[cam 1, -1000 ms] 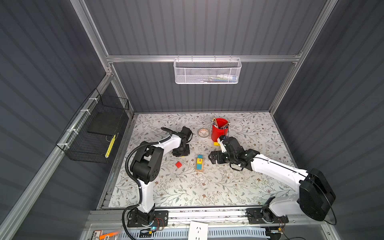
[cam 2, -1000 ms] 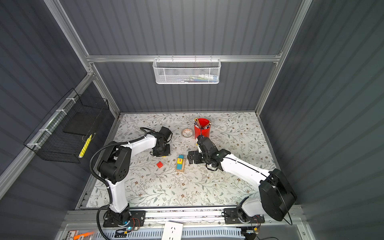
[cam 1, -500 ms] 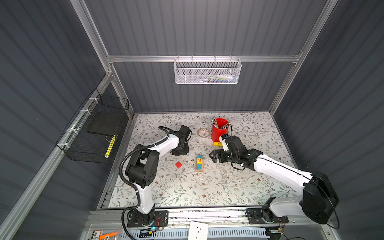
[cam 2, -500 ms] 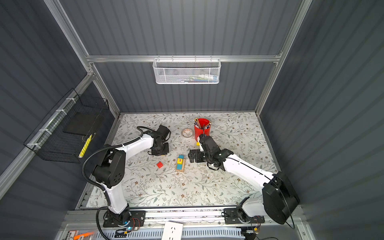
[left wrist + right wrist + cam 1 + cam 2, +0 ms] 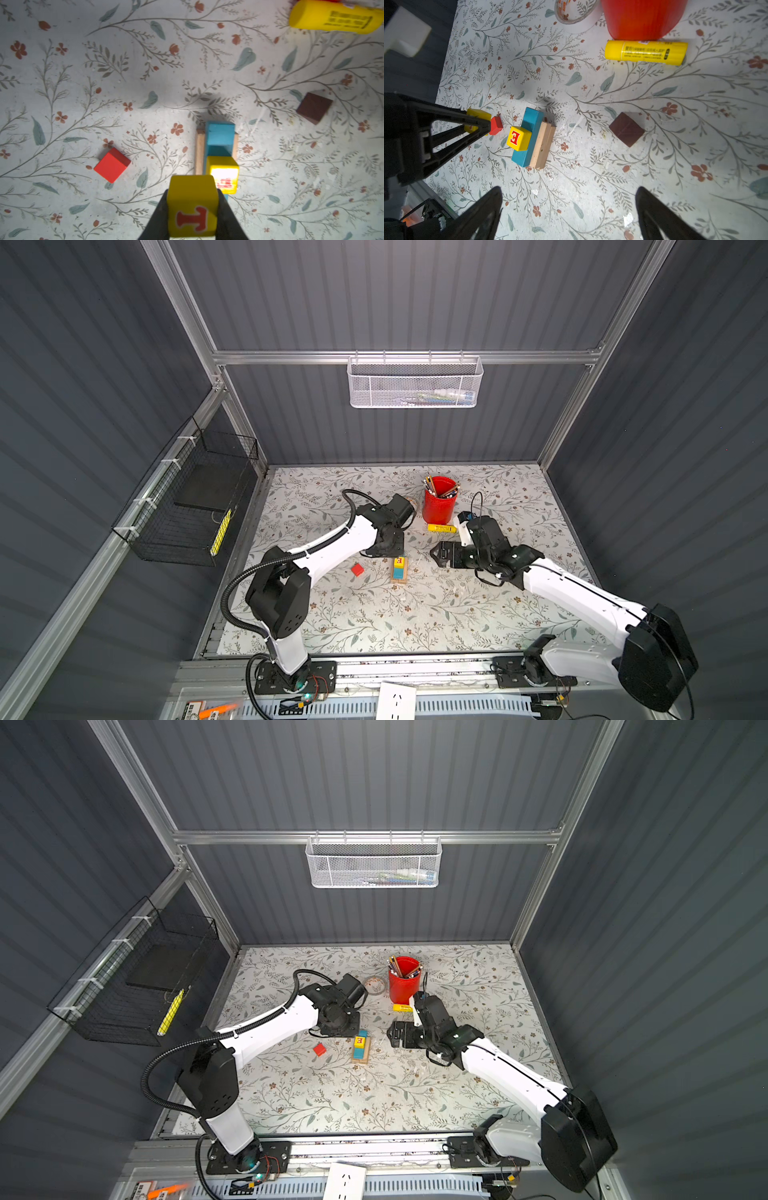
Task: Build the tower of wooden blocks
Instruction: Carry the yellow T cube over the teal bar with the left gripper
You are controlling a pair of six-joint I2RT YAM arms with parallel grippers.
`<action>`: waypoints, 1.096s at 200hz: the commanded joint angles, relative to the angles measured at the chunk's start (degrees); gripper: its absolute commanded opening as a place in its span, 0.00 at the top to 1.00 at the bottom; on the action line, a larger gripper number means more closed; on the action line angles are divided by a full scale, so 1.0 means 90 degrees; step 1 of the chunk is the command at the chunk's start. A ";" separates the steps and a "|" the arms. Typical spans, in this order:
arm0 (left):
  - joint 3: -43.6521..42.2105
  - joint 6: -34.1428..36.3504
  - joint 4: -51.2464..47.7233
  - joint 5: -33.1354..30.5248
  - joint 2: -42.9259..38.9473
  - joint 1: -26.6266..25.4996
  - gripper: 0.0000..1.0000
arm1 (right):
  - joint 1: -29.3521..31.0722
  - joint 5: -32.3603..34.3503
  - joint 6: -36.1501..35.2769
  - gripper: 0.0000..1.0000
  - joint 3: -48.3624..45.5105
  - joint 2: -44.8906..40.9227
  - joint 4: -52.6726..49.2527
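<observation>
The wood block tower (image 5: 399,570) (image 5: 360,1048) stands mid-table. It is tan bars (image 5: 543,143) with a teal bar (image 5: 527,137) (image 5: 220,135) on them and a yellow E cube (image 5: 519,138) (image 5: 223,174) on top. My left gripper (image 5: 192,197) (image 5: 384,547) is shut on a yellow T cube (image 5: 192,205), held just beside and above the E cube. A red cube (image 5: 112,165) (image 5: 357,569) lies on the mat left of the stack. On the right, the dark brown roof piece (image 5: 626,128) (image 5: 314,108) lies below my right gripper (image 5: 569,195) (image 5: 440,553), which is open and empty.
A red cup of pencils (image 5: 439,499) stands behind the stack, with a yellow printed tube (image 5: 645,52) (image 5: 441,528) lying at its foot and a tape roll (image 5: 375,984) beside it. A black wire basket (image 5: 195,506) hangs on the left wall and a white mesh basket (image 5: 415,381) on the back wall.
My left gripper has carried the yellow T cube from the back left toward the stack. The right gripper stays open and has shifted only slightly.
</observation>
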 commanded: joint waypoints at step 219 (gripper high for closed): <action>0.0725 -0.0059 -0.0394 0.0055 0.0969 -0.0402 0.81 | -0.0592 -0.0410 0.0243 0.01 -0.0766 -0.0537 0.0327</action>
